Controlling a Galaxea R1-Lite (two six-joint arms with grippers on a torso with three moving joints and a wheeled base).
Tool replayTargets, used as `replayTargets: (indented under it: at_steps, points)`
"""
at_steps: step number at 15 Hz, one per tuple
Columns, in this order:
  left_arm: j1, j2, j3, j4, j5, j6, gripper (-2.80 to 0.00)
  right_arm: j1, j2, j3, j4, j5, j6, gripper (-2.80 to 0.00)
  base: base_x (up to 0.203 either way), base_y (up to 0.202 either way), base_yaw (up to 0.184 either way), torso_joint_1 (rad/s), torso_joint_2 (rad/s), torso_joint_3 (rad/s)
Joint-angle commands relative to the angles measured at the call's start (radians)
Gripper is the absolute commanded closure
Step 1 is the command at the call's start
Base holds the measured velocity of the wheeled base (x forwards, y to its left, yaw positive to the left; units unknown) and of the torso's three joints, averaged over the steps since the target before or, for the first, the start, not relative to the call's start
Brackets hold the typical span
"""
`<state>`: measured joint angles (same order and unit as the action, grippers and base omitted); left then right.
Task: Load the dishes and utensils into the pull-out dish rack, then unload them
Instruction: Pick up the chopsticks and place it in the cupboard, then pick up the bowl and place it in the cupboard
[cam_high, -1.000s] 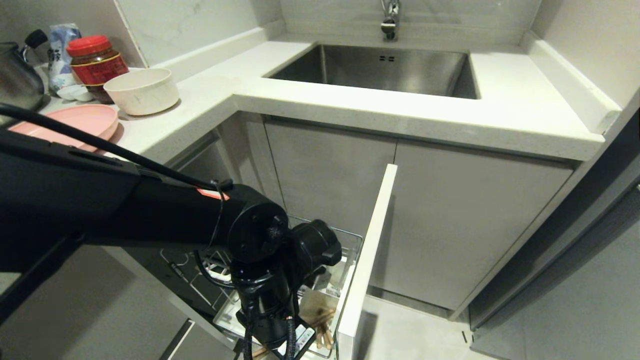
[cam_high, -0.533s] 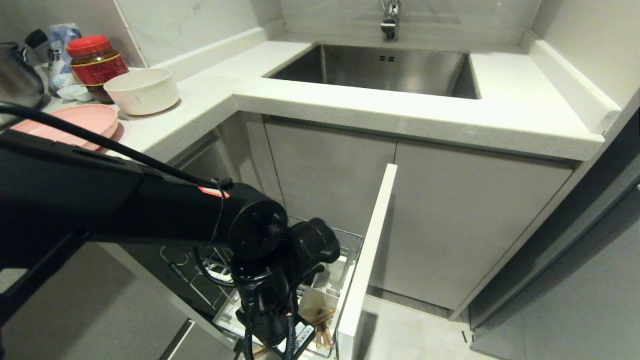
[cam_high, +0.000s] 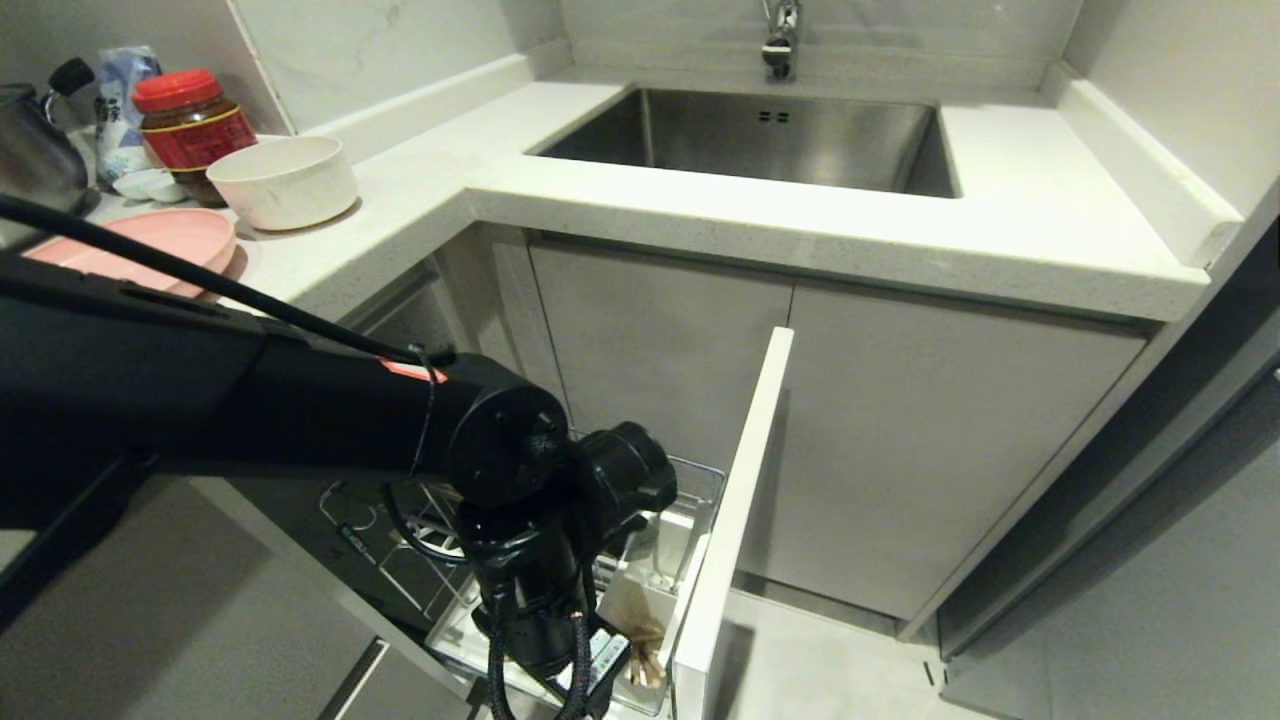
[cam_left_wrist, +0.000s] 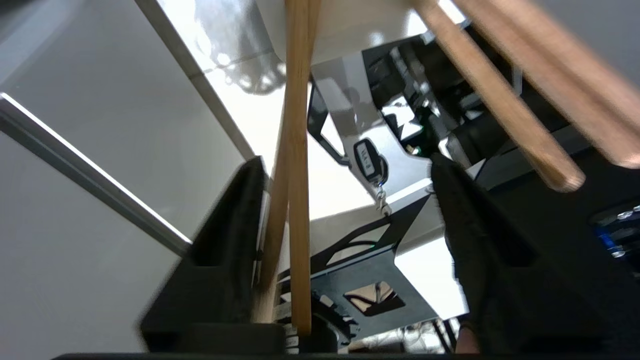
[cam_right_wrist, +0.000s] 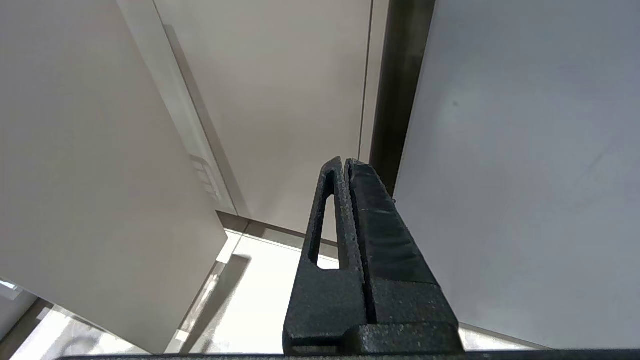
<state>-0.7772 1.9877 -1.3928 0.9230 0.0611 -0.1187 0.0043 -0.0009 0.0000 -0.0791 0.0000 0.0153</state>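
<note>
The pull-out dish rack (cam_high: 703, 478) stands drawn out under the counter, its white front panel (cam_high: 745, 480) edge-on. My left gripper (cam_left_wrist: 346, 161) reaches down beside the rack's white cutlery box (cam_high: 655, 585) and is open. A pair of wooden chopsticks (cam_left_wrist: 295, 150) leans by one of its fingers (cam_left_wrist: 235, 235), not clamped. More chopsticks (cam_left_wrist: 500, 100) cross beside it, and chopstick ends (cam_high: 645, 665) show in the box. The pink plate (cam_high: 160, 240) and cream bowl (cam_high: 285, 180) sit on the counter at far left. My right gripper (cam_right_wrist: 345, 162) is shut and parked by the cabinet fronts.
A steel sink (cam_high: 760, 135) with a tap (cam_high: 780, 40) is set in the counter behind the rack. A red-lidded jar (cam_high: 190, 125) and a dark kettle (cam_high: 35, 150) stand near the bowl. Closed cabinet doors (cam_high: 900, 440) face the rack's panel.
The left gripper has opened and let go of the chopsticks, which now lean loose by one of its fingers. The left wrist has barely shifted. The right arm has kept still.
</note>
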Motion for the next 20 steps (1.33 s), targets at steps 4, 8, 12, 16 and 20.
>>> replayTargets:
  at_steps: [4,8,12,16,20]
  points:
    - [0.014,-0.118,-0.013,0.004,0.001,-0.013,-2.8,0.0,0.001,0.026,-0.001,0.0,0.0,0.0,0.0,0.0,0.0,0.0,0.0,0.0]
    - [0.061,-0.277,-0.022,-0.009,0.006,-0.019,0.0,0.0,0.001,0.026,-0.001,0.0,0.0,0.0,0.0,0.0,0.0,0.0,0.0,0.0]
    - [0.147,-0.449,-0.053,-0.058,0.028,-0.021,0.0,0.0,0.001,0.026,-0.001,0.0,0.0,0.0,0.0,0.0,0.0,0.0,0.0,0.0]
    - [0.211,-0.534,-0.118,-0.156,0.129,-0.123,0.0,0.0,0.001,0.026,-0.001,0.0,0.0,0.0,0.0,0.0,0.0,0.0,0.0,0.0]
    - [0.244,-0.561,-0.121,-0.39,0.417,-0.198,0.0,0.0,0.001,0.026,-0.001,0.0,0.0,0.0,0.0,0.0,0.0,0.0,0.0,0.0]
